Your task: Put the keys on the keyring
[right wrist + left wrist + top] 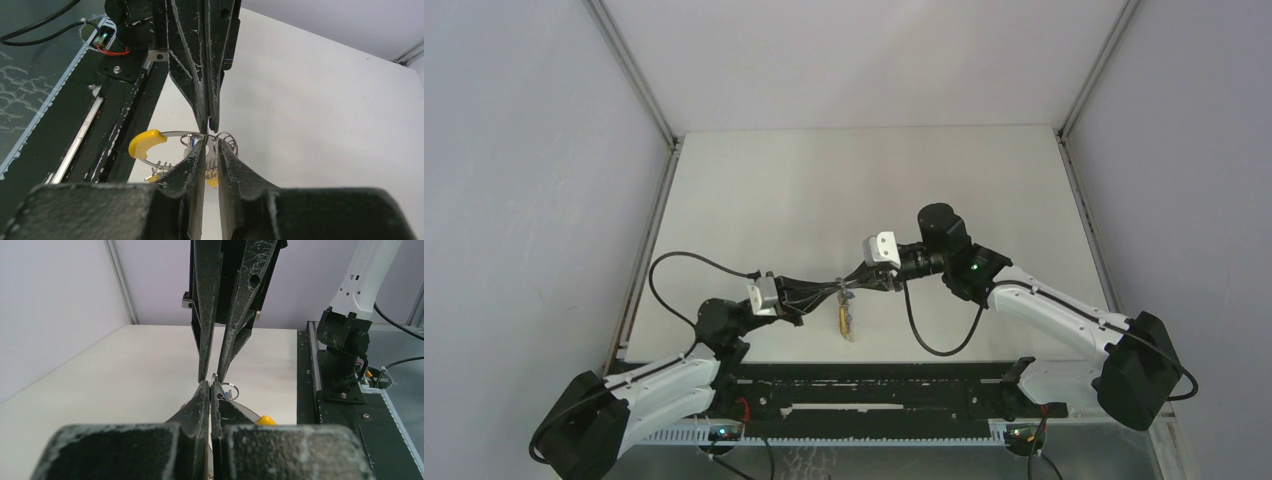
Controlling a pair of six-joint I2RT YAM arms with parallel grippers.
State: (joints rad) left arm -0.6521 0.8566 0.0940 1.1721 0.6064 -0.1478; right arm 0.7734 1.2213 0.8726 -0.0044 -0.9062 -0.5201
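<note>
The two grippers meet tip to tip above the table's near middle. My left gripper (832, 290) (210, 385) (207, 122) is shut on a small ring at the thin grey band of the keyring (172, 133), whose yellow curved section (145, 141) (266, 420) sticks out sideways. Several keys (212, 181) hang from the band on small split rings (229, 141); they show as a dangling yellowish cluster (846, 322) from above. My right gripper (850, 289) (211, 142) (212, 378) has its jaws narrowly apart around one small ring at the band.
Both arms hover over the white table (874, 190). A black rail (874, 392) runs along the near edge between the arm bases. A black cable (929, 345) loops under the right wrist. Grey walls close in the left, right and back.
</note>
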